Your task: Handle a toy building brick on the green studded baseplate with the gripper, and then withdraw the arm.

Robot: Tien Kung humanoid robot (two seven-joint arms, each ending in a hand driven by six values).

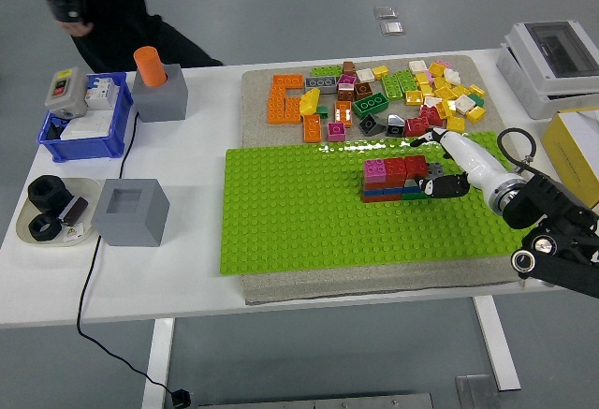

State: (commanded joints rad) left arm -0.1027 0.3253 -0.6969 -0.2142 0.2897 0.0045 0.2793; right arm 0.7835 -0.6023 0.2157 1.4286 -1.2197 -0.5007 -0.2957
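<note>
A green studded baseplate [299,212] lies on a grey mat at the table's middle. On it stands a low stack of bricks [393,179] with pink and red tops over brown, blue and green layers. My right hand [438,173], white with black fingers, reaches in from the right. Its fingers stand open beside a small grey brick [434,174] at the stack's right end. The left arm is out of view.
Several loose bricks [374,100] lie on the mat behind the baseplate. A grey block with an orange cylinder [154,81], a blue bin [82,128], a hollow grey block [131,211] and a plate of black parts [47,208] stand at the left. A person [94,7] stands at the top left.
</note>
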